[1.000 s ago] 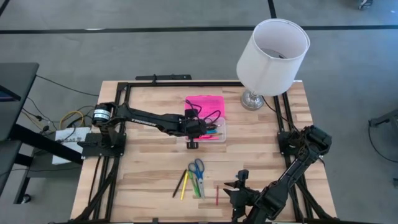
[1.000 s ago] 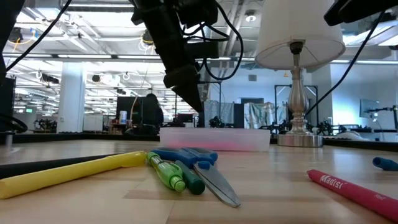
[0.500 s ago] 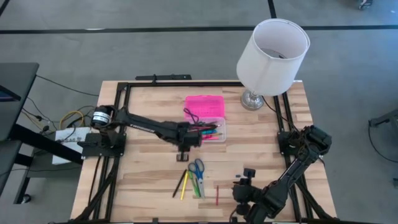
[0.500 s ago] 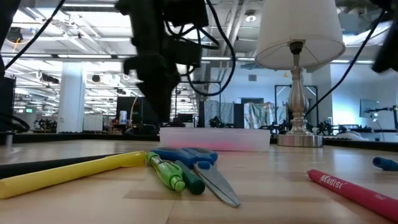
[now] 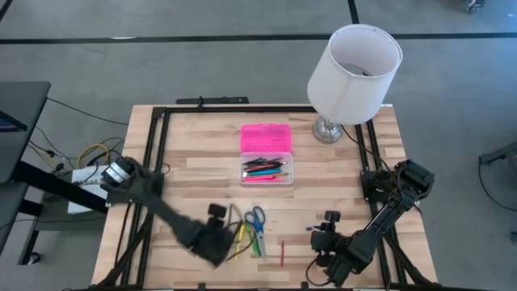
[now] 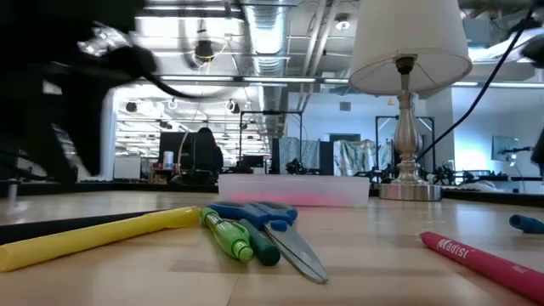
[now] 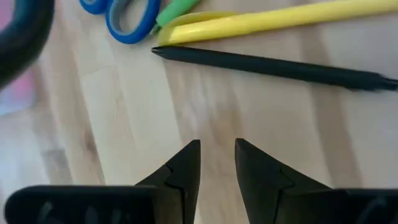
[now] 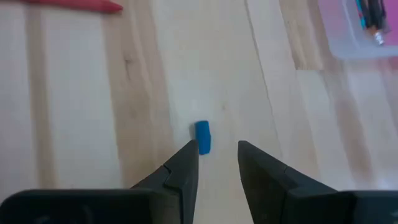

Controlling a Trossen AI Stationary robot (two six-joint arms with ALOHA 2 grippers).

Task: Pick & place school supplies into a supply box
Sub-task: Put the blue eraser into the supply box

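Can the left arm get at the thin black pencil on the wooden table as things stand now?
Probably yes. The left hand is open and empty just short of the thin black pencil, with only bare wooden table between them. The yellow pencil lies close beside it, which may crowd the grip.

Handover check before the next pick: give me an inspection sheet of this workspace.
Surface: wooden table, black frame round it.
Job's things: open box with pink lid, pens inside; scissors, yellow pen, black pen, red crayon and small blue piece loose on the table.
Clutter: lamp at the far right corner.
Grippers: left gripper open, empty, near the black pen; right gripper open, empty, over the blue piece.
Cables: bundle off the left edge.
Surroundings: grey floor; person far behind.
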